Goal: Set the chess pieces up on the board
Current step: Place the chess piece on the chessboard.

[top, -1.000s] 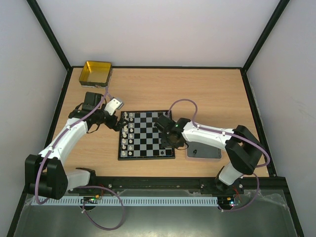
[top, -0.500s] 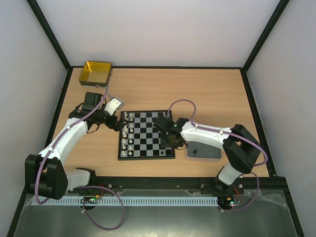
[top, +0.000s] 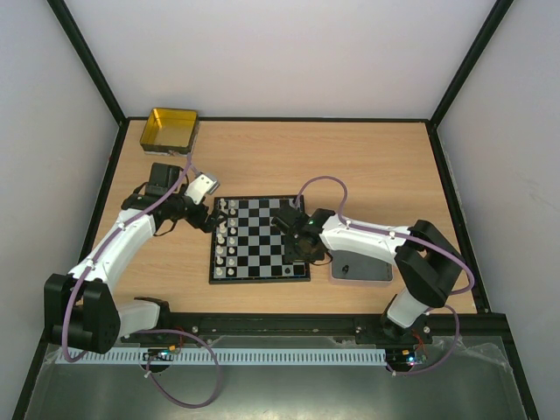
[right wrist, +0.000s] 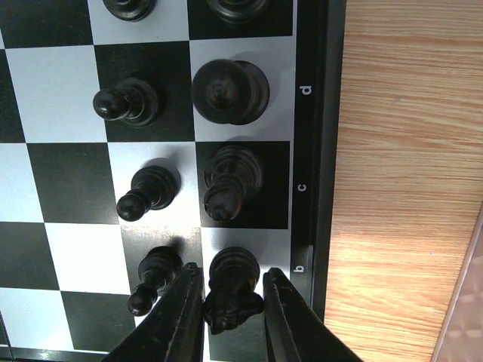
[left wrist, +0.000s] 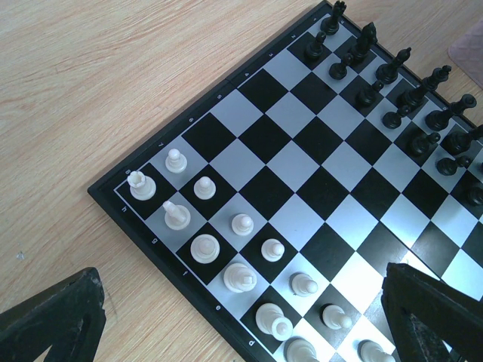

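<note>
Seen from the top external camera, the small square board (top: 259, 238) of black and pale grey checks, edged with a thin black border, lies flat in the middle of the light wood-grain table (top: 367, 157). A plain dark grey flat tray (top: 363, 268) sits just beside its right edge, and a shiny yellow square tin (top: 169, 129) stands at the far left corner. Tiny whitish chess pieces (top: 225, 234) fill the board's two left columns. The right side is largely covered by the right gripper (top: 297, 245) hanging over it, while the left gripper (top: 207, 219) sits at the board's left edge. In the left wrist camera, the left gripper's two matte black fingers (left wrist: 56, 324) are spread wide apart at the lower corners, with nothing held between them and the board below. Glossy cream figures stand in two rows along the lettered border, the glossy black pieces (left wrist: 392, 75) stand in two rows along the opposite side, and the smooth checks between them are bare. In the right wrist camera, the right gripper's slim black fingers (right wrist: 179, 317) are partly open around a dark knobbly piece (right wrist: 232, 290) with a lumpy, irregular head. It is over the light square beside the printed letter b at the border, and I cannot tell whether its base touches the square. Round-headed black pawns (right wrist: 147, 192) stand one column inward.
</note>
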Controlling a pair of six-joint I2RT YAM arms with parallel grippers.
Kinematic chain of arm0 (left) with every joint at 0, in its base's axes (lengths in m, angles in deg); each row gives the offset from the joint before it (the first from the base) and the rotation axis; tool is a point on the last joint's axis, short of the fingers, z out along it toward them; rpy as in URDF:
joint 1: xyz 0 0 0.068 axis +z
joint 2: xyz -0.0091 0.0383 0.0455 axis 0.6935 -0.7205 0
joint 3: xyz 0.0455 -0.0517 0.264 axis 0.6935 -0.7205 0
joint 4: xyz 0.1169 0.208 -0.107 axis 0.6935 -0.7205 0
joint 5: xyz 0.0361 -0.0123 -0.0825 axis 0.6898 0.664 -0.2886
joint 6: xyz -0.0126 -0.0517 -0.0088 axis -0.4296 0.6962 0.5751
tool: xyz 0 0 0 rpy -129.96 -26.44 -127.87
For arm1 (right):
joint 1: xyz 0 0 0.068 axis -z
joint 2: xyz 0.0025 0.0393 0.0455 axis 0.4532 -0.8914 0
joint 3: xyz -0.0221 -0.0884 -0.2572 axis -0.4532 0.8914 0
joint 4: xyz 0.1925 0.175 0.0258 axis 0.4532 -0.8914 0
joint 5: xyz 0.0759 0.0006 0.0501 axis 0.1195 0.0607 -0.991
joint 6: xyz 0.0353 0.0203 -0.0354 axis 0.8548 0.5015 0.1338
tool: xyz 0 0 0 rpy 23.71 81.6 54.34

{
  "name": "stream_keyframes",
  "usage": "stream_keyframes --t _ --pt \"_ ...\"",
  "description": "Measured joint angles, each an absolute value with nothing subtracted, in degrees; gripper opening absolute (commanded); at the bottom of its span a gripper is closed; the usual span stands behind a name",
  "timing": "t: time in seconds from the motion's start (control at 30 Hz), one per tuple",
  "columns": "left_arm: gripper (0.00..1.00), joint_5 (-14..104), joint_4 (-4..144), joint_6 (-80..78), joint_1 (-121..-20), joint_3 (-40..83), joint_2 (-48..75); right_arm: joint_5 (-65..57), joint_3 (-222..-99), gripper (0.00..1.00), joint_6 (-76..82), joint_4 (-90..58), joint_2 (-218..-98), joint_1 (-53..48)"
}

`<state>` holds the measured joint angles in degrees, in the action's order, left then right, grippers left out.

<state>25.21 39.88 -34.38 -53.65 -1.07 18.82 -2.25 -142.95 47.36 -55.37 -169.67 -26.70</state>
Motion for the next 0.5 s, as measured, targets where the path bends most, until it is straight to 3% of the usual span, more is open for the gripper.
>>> stream_keyframes --t 0.5 --pt "0.99 25.21 39.88 -34.4 -53.65 -1.07 18.82 -2.56 -142.77 0.22 47.4 -55.02 -169.67 -26.7"
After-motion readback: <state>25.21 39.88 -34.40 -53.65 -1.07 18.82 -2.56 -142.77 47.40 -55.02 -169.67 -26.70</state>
